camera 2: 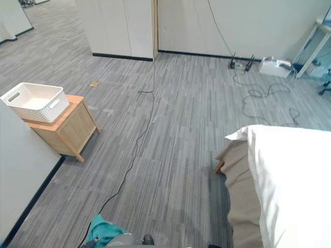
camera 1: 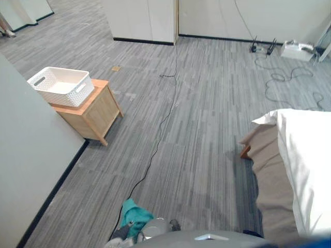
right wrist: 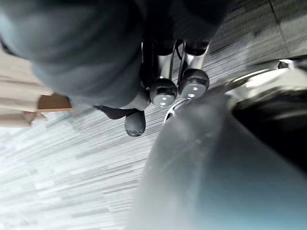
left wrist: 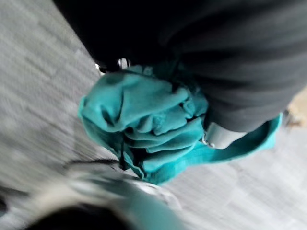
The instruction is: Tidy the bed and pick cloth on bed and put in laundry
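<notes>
A bunched teal cloth [left wrist: 144,124] is held in my left hand [left wrist: 218,136], whose fingers curl round it. In the left eye view the cloth [camera 1: 135,213] hangs low at the bottom edge, above the grey carpet. A white laundry basket [camera 1: 61,85] stands on a small wooden bedside cabinet [camera 1: 95,111] at the left, well ahead of the cloth. The bed [camera 1: 305,155], with a white duvet over a brown sheet [camera 1: 271,175], lies at the right. My right hand [right wrist: 163,93] hangs by my side with its fingers curled and nothing in them.
A grey wall [camera 1: 26,155] runs close on the left beside the cabinet. A thin black cable [camera 1: 160,129] crosses the carpet from the back wall. More cables [camera 1: 289,82] and a white device [camera 1: 297,50] lie at the back right. White cupboards [camera 1: 145,20] stand at the back.
</notes>
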